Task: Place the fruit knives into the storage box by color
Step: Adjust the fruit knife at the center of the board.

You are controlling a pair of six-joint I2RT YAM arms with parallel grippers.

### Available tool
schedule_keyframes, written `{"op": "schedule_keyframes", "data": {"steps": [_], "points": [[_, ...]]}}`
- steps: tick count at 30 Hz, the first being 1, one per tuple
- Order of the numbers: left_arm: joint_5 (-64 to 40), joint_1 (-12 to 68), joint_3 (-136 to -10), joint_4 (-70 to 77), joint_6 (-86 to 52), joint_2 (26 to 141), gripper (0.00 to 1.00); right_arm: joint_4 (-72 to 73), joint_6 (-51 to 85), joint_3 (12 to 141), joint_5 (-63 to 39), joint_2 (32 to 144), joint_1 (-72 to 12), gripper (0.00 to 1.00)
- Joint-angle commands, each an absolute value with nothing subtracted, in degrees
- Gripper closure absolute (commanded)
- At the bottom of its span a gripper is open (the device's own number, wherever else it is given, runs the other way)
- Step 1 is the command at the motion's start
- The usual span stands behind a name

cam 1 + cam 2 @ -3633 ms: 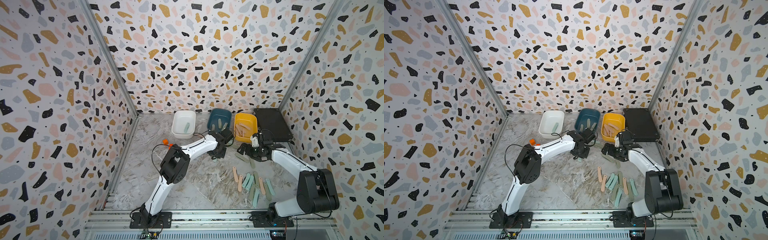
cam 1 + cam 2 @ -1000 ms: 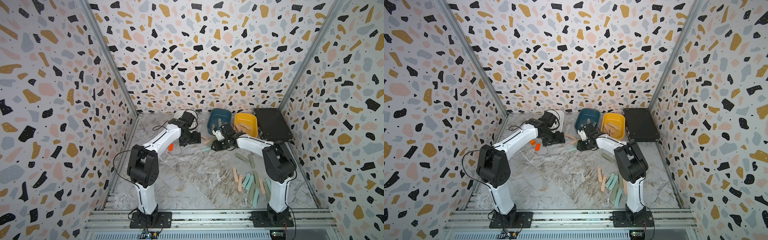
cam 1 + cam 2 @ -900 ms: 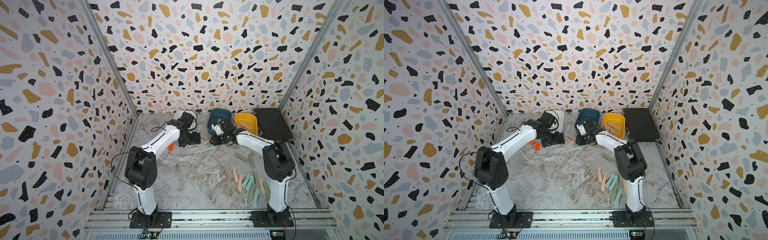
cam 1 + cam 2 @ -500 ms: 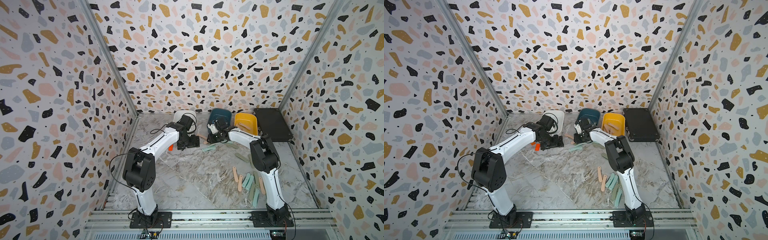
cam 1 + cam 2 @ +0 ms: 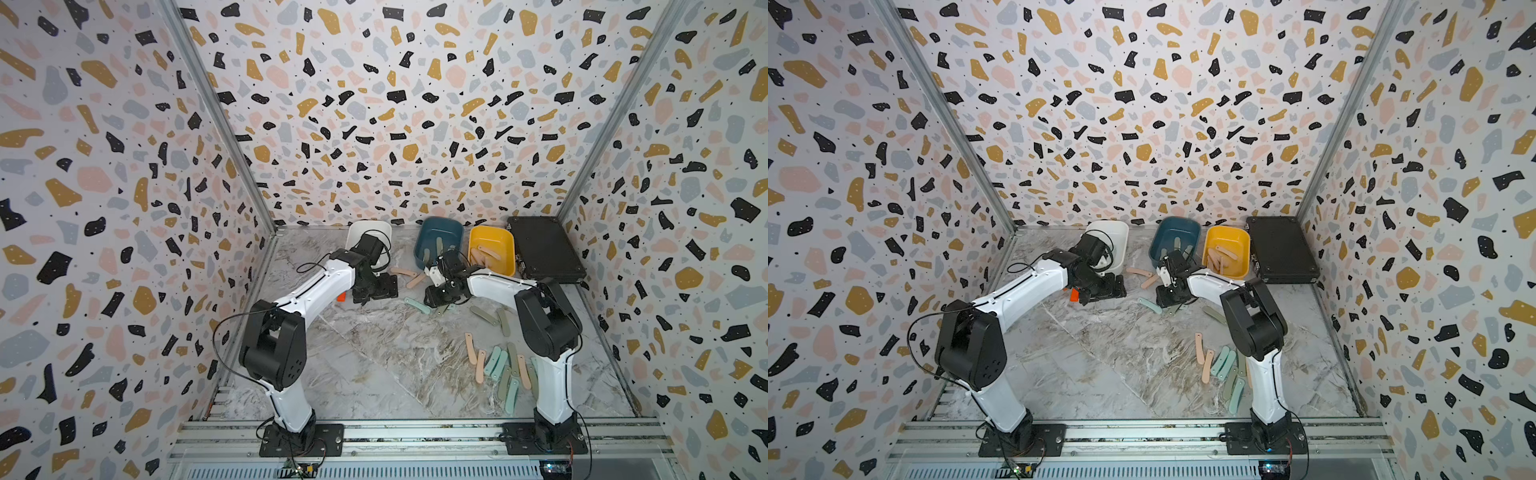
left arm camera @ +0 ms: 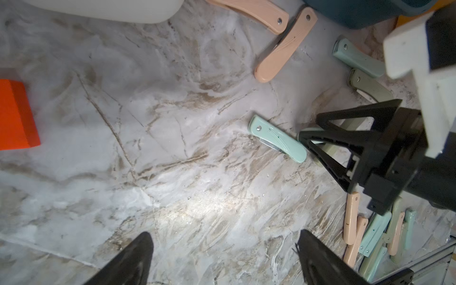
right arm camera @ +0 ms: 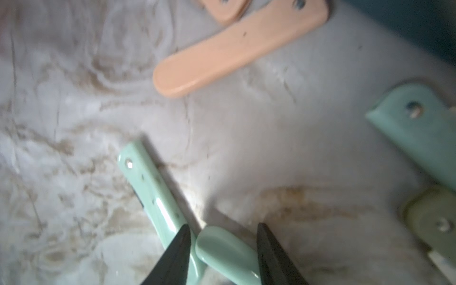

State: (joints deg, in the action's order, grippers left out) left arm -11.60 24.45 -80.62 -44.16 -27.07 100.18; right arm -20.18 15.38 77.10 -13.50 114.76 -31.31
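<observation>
The storage box is three tubs at the back: white (image 5: 365, 227), teal (image 5: 438, 220) and yellow (image 5: 508, 249). Fruit knives lie loose: two peach ones (image 5: 409, 276) between the white and teal tubs, a mint one (image 5: 417, 305), sage ones (image 5: 484, 316), and a mixed pile (image 5: 498, 365) at the front right. My right gripper (image 7: 223, 225) is down at the floor, open, with the rounded end of a mint knife (image 7: 222, 251) between its fingers and a second mint knife (image 7: 153, 192) beside it. Over bare marble my left gripper (image 6: 223, 233) stands wide open and holds nothing.
An orange block (image 5: 340, 296) lies just left of the left gripper. A flat black case (image 5: 544, 249) sits at the back right beside the yellow tub. Terrazzo walls close in the back and both sides.
My right gripper has come away from the teal tub's front and down to the floor, and its jaws have widened around the mint knife's end. The left arm has barely moved.
</observation>
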Motion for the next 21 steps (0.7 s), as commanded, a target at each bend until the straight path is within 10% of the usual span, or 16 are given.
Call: {"op": "schedule_keyframes", "data": {"steps": [1, 15, 21], "points": [[-12.3, 24.2, -78.8, -42.6, -27.9, 97.3, 0.08, -19.9, 17.9, 71.8, -14.8, 109.3, -31.7, 0.39], [-15.4, 24.3, -71.6, -41.0, -28.9, 93.1, 0.07, -26.8, 24.1, 60.1, -10.7, 91.1, -33.1, 0.44], [-16.8, 24.4, -69.9, -40.8, -28.6, 92.5, 0.03, -28.6, 31.5, 52.9, -5.3, 83.9, -33.0, 0.28]]}}
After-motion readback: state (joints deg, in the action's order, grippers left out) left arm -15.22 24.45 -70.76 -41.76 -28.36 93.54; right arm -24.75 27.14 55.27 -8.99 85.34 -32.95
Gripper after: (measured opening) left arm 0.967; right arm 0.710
